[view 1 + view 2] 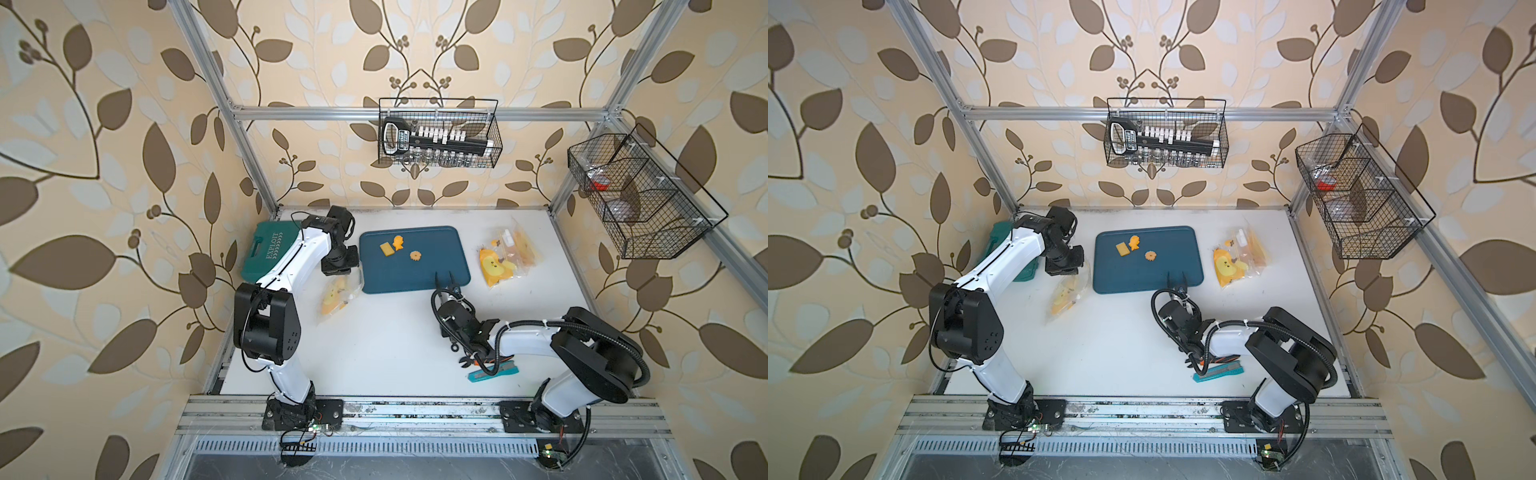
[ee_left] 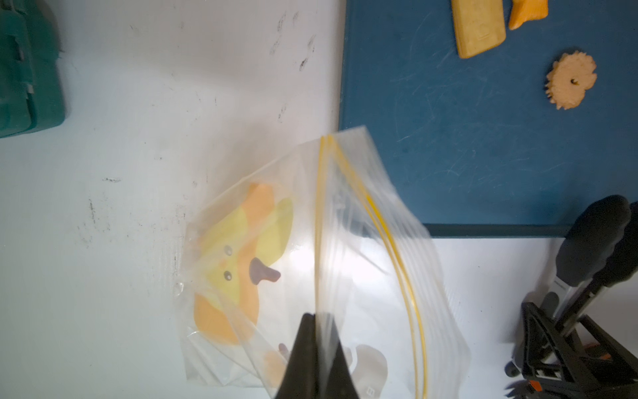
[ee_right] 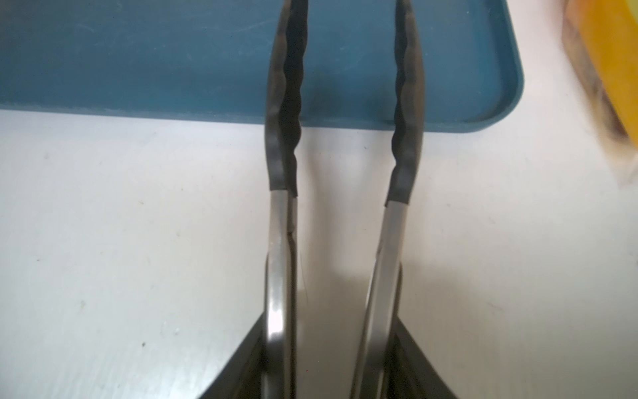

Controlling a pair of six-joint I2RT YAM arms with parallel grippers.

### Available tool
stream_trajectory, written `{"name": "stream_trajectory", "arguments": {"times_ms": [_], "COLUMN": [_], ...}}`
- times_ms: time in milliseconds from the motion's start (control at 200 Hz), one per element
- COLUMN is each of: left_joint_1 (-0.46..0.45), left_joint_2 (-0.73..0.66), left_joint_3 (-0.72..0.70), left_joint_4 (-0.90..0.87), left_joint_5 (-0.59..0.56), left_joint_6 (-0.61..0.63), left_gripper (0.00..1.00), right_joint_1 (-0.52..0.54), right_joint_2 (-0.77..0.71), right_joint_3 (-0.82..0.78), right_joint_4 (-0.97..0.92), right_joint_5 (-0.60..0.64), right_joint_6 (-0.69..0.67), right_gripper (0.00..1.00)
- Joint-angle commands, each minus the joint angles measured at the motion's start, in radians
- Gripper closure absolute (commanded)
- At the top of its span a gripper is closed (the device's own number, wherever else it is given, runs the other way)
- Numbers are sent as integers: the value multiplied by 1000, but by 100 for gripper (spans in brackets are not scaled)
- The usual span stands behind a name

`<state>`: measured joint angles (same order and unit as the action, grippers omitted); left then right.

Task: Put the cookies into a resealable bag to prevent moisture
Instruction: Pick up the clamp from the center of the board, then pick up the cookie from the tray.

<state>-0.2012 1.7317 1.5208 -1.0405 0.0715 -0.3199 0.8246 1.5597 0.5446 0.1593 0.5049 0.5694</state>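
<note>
Read the white surface (image 1: 374, 345) as a clock face in the top views, with 12 at the back wall. A dark blue rectangular plastic tray (image 1: 390, 278) lies just past centre toward 12. The cookies (image 1: 1134, 242) sit in its 11 o'clock part: a yellow rectangular biscuit (image 1: 387, 248), an orange fish biscuit (image 1: 399, 242) right beside it, and a tan flower biscuit (image 1: 415, 255) a little apart.

The right end effector (image 3: 331, 352) is clenched on the outer sides of steel tongs with black scalloped tips (image 3: 283, 103). The tips stand apart with nothing between them, over the tray's near edge toward its 5 o'clock corner. The cookies lie at 10 o'clock from the tips, well apart.

The left end effector (image 2: 316, 321) is pinched on the rim of a clear plastic resealable bag with a yellow duck print (image 2: 241, 248), just off the tray's 9 o'clock edge. The cookies lie between 2 and 3 o'clock from it. The bag's two yellow zip lines bow apart, and its mouth overlaps the tray's near-left corner.

Open surface runs from the tray's near edge toward 6 o'clock, between the arms. A heap of more duck-print bags (image 1: 505, 257) lies at the tray's 3 o'clock. A green plastic case (image 1: 266, 253) at 9 o'clock reads "EXPLOIT" in white.
</note>
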Motion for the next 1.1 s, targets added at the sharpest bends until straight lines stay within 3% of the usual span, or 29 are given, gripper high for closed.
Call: {"name": "stream_trajectory", "arguments": {"times_ms": [0, 155, 305, 410, 540, 795, 1095], "left_joint_1": [9, 9, 9, 9, 9, 9, 16], "left_joint_2": [-27, -41, -32, -29, -29, 6, 100], "left_joint_3": [-18, -34, -26, -20, -4, 98, 296], "left_joint_4": [16, 31, 20, 17, 4, -73, -176], "left_joint_5": [2, -5, -24, -26, -45, -167, -275], "left_joint_6": [14, 18, 24, 29, 35, 38, 32], "left_gripper": [100, 100, 100, 100, 100, 100, 100], "right_joint_1": [5, -4, -73, -129, -130, -191, -295], "right_joint_2": [-88, -197, -267, -291, -285, -135, 88], "right_joint_3": [-20, -4, 37, 80, 163, 390, 613], "right_joint_4": [-48, -118, -208, -275, -376, -545, -566], "right_joint_5": [-21, -76, -215, -303, -321, -388, -472], "right_joint_6": [-14, -48, -86, -125, -190, -341, -429], "right_gripper": [60, 62, 63, 63, 63, 60, 58]}}
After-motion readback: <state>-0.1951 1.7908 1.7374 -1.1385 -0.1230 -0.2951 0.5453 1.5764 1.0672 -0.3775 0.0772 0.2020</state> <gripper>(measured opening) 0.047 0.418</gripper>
